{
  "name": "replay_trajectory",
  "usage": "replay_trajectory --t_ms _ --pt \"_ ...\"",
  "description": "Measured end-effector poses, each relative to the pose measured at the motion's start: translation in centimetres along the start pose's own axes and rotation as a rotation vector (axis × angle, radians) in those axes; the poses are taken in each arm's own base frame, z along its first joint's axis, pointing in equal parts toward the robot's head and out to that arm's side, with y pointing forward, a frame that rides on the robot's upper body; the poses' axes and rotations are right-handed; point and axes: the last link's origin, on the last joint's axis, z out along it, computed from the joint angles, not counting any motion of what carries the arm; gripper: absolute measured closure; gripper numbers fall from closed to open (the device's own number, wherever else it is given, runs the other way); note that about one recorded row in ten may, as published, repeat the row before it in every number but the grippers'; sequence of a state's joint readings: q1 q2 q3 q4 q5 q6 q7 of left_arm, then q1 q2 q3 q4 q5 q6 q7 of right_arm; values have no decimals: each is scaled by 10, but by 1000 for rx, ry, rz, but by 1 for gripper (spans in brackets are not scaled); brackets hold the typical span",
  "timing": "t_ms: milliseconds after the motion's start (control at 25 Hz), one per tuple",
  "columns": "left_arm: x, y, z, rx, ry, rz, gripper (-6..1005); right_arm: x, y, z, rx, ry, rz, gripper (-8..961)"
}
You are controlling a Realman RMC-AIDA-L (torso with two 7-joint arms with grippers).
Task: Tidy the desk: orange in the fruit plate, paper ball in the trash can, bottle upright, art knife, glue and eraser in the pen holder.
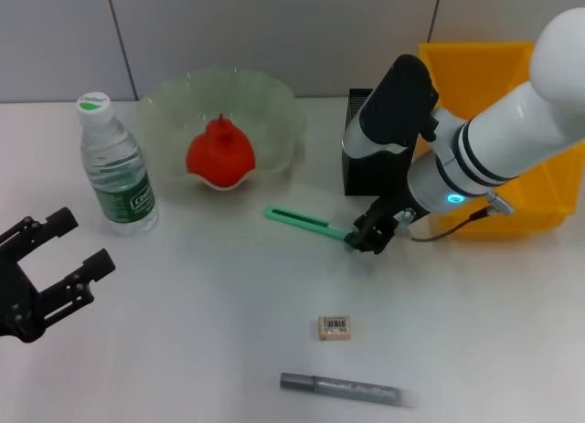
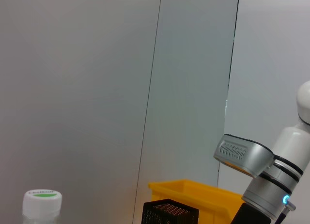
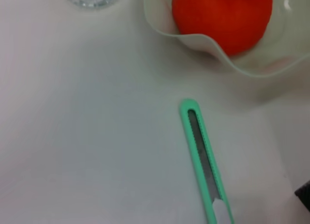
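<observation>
— Where was the right gripper (image 1: pixel 370 236), and why there?

— Right of centre in the head view, low over the table (image 1: pixel 228 332), at the near end of the green knife (image 1: pixel 306 222). It looked pressed together on that end — though the fingers were dark and bunched, so I'd only say it seemed to be pinching the knife. The end was a sensible place to hold: the knife could then be tipped upright and dropped into the holder (image 1: pixel 370 163), which stood just behind the gripper.

— And the other pieces?

— The orange (image 1: pixel 219 153) sat in the plate (image 1: pixel 274 112) at upper centre, so that part looked done. The bottle (image 1: pixel 114 167) stood upright at left. The eraser (image 1: pixel 335 328) and the grey glue stick (image 1: pixel 347 388) lay lower centre, well apart from the holder. The yellow bin (image 1: pixel 484 76) was at upper right; I saw no paper ball.

— The left gripper (image 1: pixel 46 277)?

— Parked at the lower left edge, fingers spread, holding nothing.
</observation>
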State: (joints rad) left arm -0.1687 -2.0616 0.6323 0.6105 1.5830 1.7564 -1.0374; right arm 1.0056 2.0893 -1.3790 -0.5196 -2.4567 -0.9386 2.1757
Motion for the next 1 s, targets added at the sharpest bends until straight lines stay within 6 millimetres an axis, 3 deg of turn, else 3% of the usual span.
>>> replay_trajectory --t_ms 120,360,600,1000 --pt "0 0 1 -2 1 2 245 0 0 0 -3 -5 2 687" --pt "0 0 1 -1 1 1 245 -1 0 -1 -2 -15 -2 752" --pt "-1 0 -1 3 -1 -1 244 -3 0 -7 -4 -36 -7 764" --pt "-1 0 -2 5 -1 -1 245 -3 6 -38 -47 -56 17 770"
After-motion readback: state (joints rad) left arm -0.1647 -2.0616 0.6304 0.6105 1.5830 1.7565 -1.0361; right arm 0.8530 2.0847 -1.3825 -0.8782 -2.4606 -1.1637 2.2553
